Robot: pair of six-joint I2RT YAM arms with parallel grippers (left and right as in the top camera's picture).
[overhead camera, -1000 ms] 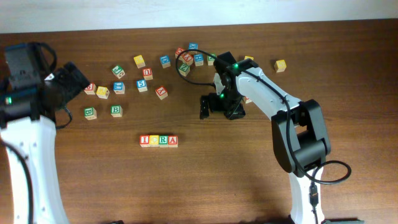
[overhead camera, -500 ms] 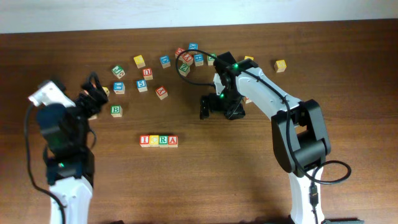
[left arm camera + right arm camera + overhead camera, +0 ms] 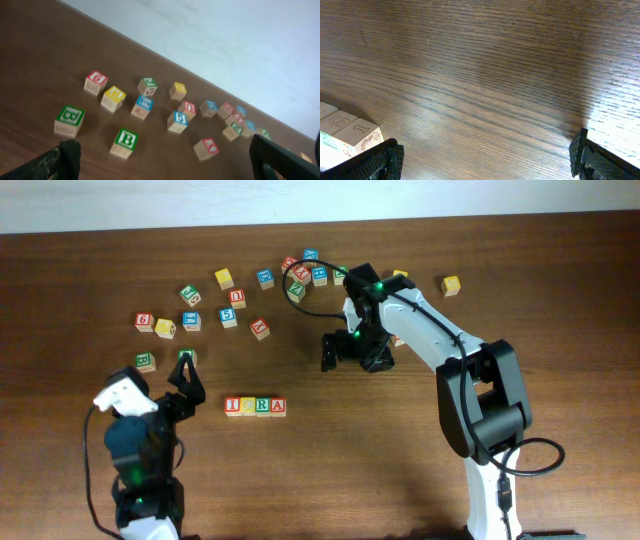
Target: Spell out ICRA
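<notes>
Lying side by side and touching, four small wooden letter cubes form a straight row at about 8 o'clock from the middle of the brown wooden table (image 3: 330, 460). Left to right in the overhead view they are the red-faced "I" cube (image 3: 232, 406), yellow "C" cube (image 3: 247, 406), green "R" cube (image 3: 262, 406) and red "A" cube (image 3: 278, 406). The left gripper (image 3: 164, 157) is near the row's 9 o'clock, its jaws spread wide and holding nothing. The right gripper (image 3: 355, 357) is well apart at the row's 2 o'clock, jaws likewise wide apart and empty. Other scattered wooden letter cubes (image 3: 228, 317) lie toward 11 and 12 o'clock. A green "B" cube (image 3: 125, 142) lies just ahead of the left gripper.
</notes>
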